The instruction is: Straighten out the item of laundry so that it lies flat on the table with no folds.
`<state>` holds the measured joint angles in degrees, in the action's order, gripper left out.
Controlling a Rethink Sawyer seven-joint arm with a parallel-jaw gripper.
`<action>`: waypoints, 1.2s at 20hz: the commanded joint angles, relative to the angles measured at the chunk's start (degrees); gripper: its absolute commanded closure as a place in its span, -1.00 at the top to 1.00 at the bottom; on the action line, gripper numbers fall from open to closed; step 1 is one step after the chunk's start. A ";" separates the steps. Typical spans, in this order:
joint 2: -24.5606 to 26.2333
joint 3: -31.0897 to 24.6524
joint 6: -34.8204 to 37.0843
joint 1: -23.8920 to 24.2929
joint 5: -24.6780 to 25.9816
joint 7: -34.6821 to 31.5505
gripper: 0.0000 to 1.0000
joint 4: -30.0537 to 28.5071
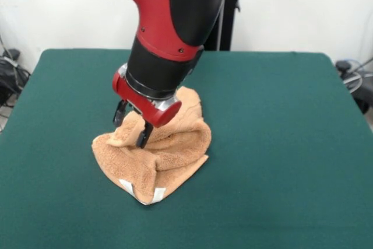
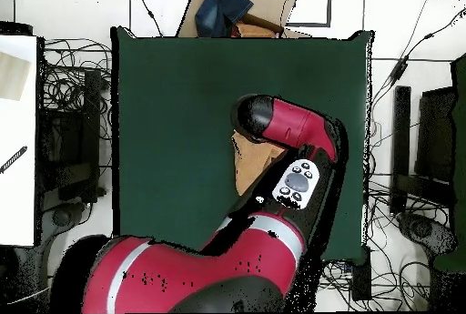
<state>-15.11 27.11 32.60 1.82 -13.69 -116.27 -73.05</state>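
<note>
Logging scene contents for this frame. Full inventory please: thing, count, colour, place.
towel: 1, orange-tan, bunched in folds left of the table's centre in the front view, white tag at its near corner
table: 1, dark green cloth top, fills most of both views
cardboard box: 1, brown, with dark blue cloth on it, past the table's top edge in the overhead view
cables: many, black, on the floor at both sides of the table
arm: 1, red and black, over the towel
gripper: 1, black fingers, open astride a raised fold of the towel
</note>
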 commanded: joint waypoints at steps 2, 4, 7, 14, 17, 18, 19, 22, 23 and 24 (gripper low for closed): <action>2.55 -8.24 -1.96 1.05 0.05 -6.34 1.00 -1.73; 2.72 -8.02 -1.54 0.91 0.06 -6.49 1.00 -1.43; 2.86 -8.18 -1.82 0.92 0.07 -6.49 1.00 -1.50; 4.14 -7.40 -3.62 -0.04 0.48 -7.29 1.00 -0.70; 4.92 -7.64 -4.60 -0.19 0.19 -7.84 1.00 -0.59; 5.08 -7.73 -4.56 -0.20 0.04 -7.95 1.00 -0.55; 5.15 -7.92 -4.66 -0.14 -0.07 -7.92 1.00 -0.58; 5.26 -7.91 -4.61 -0.22 -0.17 -7.84 1.00 -0.62; 5.33 -7.93 -4.49 -0.17 -0.18 -7.70 1.00 -0.56; 5.48 -8.13 -4.83 -0.08 -0.16 -7.52 1.00 -0.57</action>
<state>-11.95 27.05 31.11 2.35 -13.69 -116.27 -73.04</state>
